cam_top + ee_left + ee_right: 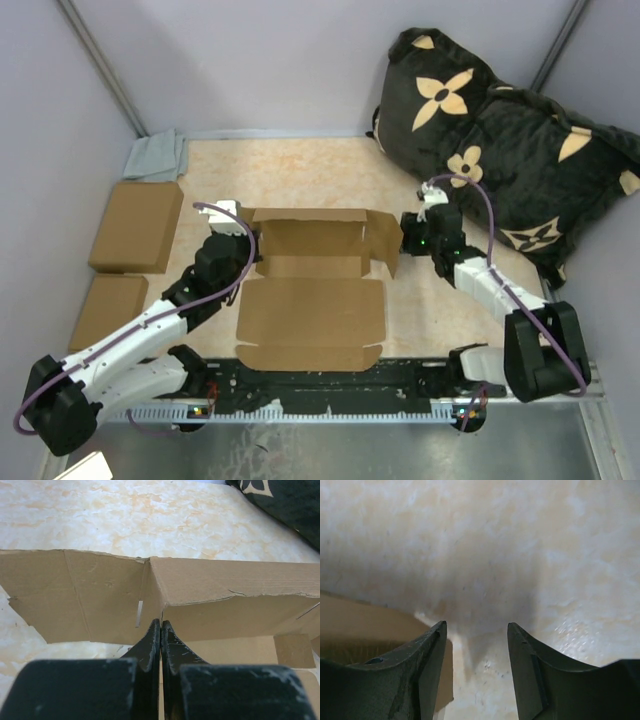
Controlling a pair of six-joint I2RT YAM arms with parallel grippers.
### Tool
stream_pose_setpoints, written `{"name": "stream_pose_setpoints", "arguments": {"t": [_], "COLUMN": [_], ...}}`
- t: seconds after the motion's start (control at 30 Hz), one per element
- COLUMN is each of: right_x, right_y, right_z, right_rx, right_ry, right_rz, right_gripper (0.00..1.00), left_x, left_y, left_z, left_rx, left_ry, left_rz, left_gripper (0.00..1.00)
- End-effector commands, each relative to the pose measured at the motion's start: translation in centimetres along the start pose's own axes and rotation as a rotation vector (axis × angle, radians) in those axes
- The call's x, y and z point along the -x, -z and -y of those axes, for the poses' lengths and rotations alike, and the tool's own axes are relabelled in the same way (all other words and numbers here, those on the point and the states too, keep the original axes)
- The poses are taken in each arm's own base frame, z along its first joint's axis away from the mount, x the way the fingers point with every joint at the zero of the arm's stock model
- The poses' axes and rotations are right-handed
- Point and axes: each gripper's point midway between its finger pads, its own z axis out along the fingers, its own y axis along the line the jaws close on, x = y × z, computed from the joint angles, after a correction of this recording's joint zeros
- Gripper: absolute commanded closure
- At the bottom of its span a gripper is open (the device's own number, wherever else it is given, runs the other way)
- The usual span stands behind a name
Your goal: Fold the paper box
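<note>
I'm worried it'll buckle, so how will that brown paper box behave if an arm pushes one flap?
Probably floppy: the paper box is one thin sheet, so it should hinge at its creases rather than move whole. Likely light, so a push may slide it on the smooth table. Its ragged wall edge hints it tears easily.

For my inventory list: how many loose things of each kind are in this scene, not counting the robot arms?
Paper box: 1
Brown cardboard blocks: 2
Grey cloth: 1
Black flowered cushion: 1
Total: 5
</note>
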Motion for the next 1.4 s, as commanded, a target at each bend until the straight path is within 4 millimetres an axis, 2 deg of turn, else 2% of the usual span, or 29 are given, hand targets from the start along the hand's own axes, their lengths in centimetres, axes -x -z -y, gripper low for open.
{"name": "stream_pose_setpoints", "arguments": {"t": [0.0, 0.17, 0.33, 0.57, 0.93, 1.17, 1.37], "right_x": [1.9, 1.7, 2.5, 2.4, -0.1, 1.6, 2.8], "right_y": [2.1, 4.3, 5.4, 5.7, 5.3, 5.8, 5.1], "right_z": [-3.8, -5.5, -7.1, -8.4, -11.6, -11.7, -12.6], "right_rx": [0.22, 0.332, 0.422, 0.462, 0.529, 0.515, 0.542], "right_ry": [0.03, 0.064, 0.085, 0.108, 0.197, 0.177, 0.167], "right_rz": [0.15, 0.217, 0.268, 0.249, 0.186, 0.296, 0.38], "right_gripper": [0.47, 0.45, 0.45, 0.45, 0.43, 0.42, 0.43], "left_x": [0.2, 0.0, -0.7, -1.6, -2.5, -3.6, -4.5], "left_y": [0.0, 0.0, 0.1, 0.3, 0.6, 0.3, 0.4], "left_z": [0.1, 0.5, 0.3, -0.4, -0.4, -0.2, -0.3], "left_rx": [0.0, -0.016, -0.018, -0.005, -0.039, -0.058, -0.069], "left_ry": [0.015, 0.016, 0.016, 0.031, 0.057, 0.057, 0.043], "left_rz": [0.017, 0.007, -0.002, 0.018, 0.047, 0.034, 0.033], "left_gripper": [1.0, 1.0, 1.0, 1.0, 1.0, 1.0, 1.0]}}
